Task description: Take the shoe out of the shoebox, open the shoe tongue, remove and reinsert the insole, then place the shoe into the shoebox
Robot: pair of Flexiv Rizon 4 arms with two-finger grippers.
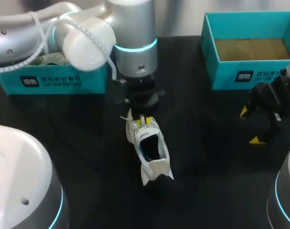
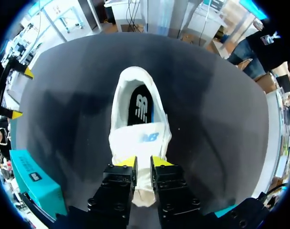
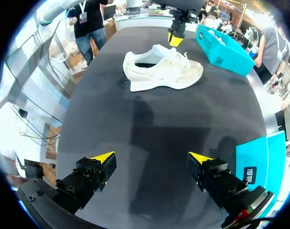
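A white shoe (image 1: 150, 148) lies on the black table, toe toward the far side and its opening facing up, with the dark insole (image 2: 141, 107) showing inside. My left gripper (image 1: 143, 119) comes straight down over the laces. Its yellow-tipped fingers (image 2: 127, 162) stand close together with the white shoe tongue (image 2: 143, 143) pinched between them. In the right wrist view the shoe (image 3: 164, 71) lies well ahead of my right gripper (image 3: 152, 160), which is open and holds nothing. That gripper (image 1: 250, 126) hangs at the table's right side.
An open teal shoebox (image 1: 231, 71) with a brown cardboard floor stands at the back right, just behind my right gripper. A second teal box (image 1: 54, 81) sits at the back left under my left arm, with something pale inside.
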